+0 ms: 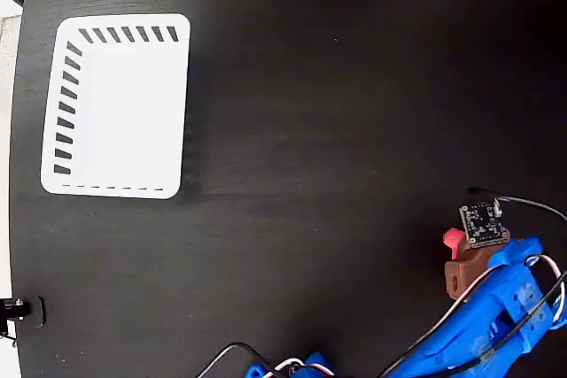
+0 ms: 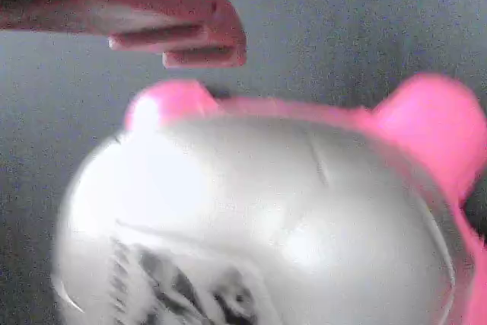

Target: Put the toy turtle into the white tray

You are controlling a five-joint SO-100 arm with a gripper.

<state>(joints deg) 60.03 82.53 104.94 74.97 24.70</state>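
Grasp step, not lifted yet. One fingers (image 2: 179,32) tip just above toy turtle (image 2: 259,218) shell; clenched or released — can't tell. Next: close on shell, lift, carry across surface (image 1: 337,104) to white tray (image 1: 182,104), well apart, top left. Fixed view: arm (image 1: 496,307) hides turtle except pink bit. Wrist view: shell close-up, no tray.

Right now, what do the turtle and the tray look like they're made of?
The toy turtle: probably hard plastic, with a glossy pale shell showing bright highlights and smooth pink limbs. The white tray: seemingly moulded plastic, matte white, with rounded corners and cut slots along its sides.
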